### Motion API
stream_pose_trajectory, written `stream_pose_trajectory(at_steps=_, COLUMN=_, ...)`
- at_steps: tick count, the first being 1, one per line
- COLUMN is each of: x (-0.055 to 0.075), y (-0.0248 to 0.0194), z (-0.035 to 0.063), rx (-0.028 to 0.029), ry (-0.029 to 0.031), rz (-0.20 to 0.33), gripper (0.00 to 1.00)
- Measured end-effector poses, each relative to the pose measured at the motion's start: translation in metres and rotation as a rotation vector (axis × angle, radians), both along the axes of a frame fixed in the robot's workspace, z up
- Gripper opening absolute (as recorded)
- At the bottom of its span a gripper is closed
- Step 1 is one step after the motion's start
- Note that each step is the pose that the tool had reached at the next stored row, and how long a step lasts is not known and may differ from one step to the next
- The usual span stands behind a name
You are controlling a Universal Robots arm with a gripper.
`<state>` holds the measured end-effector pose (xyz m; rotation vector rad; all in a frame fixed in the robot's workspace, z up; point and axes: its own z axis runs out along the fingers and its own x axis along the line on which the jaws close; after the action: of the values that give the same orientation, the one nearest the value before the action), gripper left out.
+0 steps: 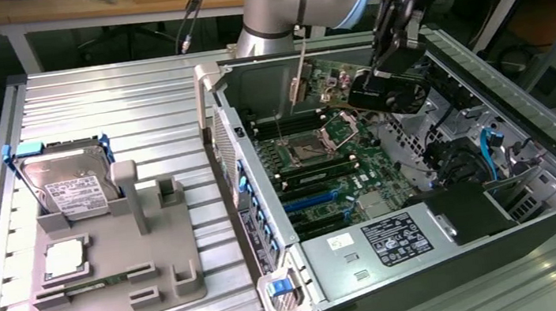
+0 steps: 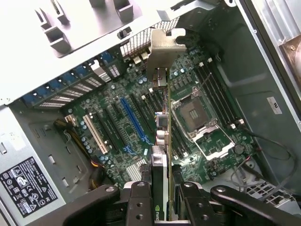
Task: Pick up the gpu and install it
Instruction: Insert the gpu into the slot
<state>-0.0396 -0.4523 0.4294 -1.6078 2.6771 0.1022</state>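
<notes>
Gripper point(image 1: 395, 61) clamped on the gpu point(image 1: 338, 84), held tilted over the motherboard point(image 1: 312, 171) of an open computer case point(image 1: 259, 86) lying on its side. On the exterior view's left, a grey holder point(image 1: 164, 265) carries a hard drive point(image 1: 69, 181).

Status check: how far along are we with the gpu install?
Done: the gpu is picked up, off the table. In hand: the pincer grips it on edge, hanging above the motherboard inside the open case. Left: seating it; the card is not in any slot yet.
</notes>
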Motion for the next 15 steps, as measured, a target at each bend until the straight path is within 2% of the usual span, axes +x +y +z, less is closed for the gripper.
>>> stream_pose_trajectory(at_steps=15, x=0.0001, y=0.0, z=0.0, rx=0.0, ry=0.0, rz=0.093, gripper=0.27)
